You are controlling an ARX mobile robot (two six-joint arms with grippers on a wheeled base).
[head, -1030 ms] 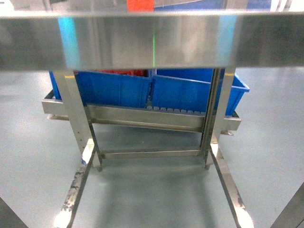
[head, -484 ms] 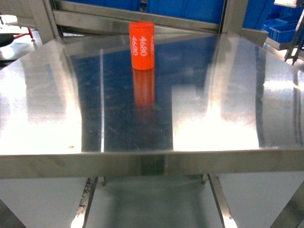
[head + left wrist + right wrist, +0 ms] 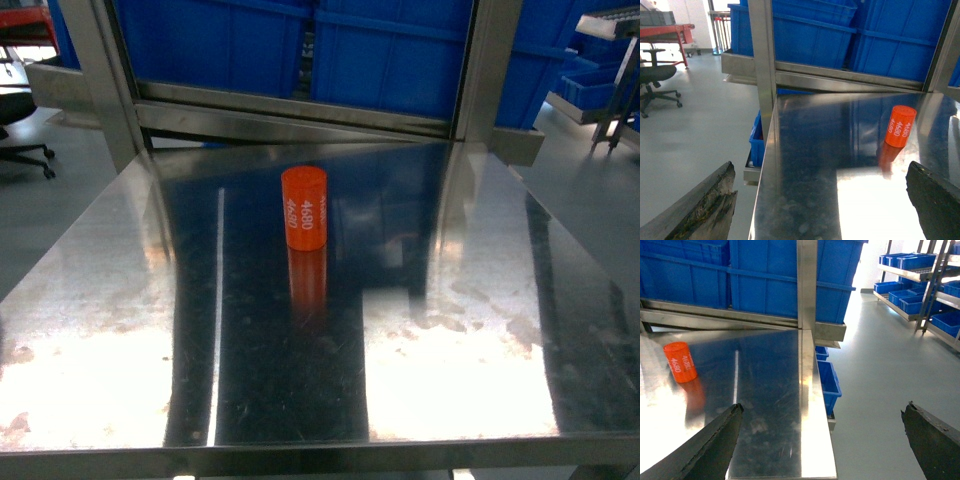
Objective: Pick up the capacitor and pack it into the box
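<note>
Nearest to me, both pincers hang spread wide and empty. The left pincer (image 3: 820,200) shows its 2 dark fingers at the bottom corners of its wrist view, over the left edge of the table (image 3: 90,330). The right pincer (image 3: 825,440) is just as wide, straddling the table's right edge with floor under its outer finger.

Further in, the capacitor (image 3: 305,208) stands upright near the middle of the steel table, an orange cylinder printed 4680, nothing touching it. Behind it run the rack uprights and the blue bins (image 3: 390,50). I can't see the box in any view.

I judge the step in hand to be the approach, with no grasp begun. The left arm looks the better placed, since the capacitor (image 3: 900,126) sits ahead and right of it. I'd bring that pincer in level, centre the cylinder between the fingers, and close across its round side low enough that it doesn't tip on the slick steel.
</note>
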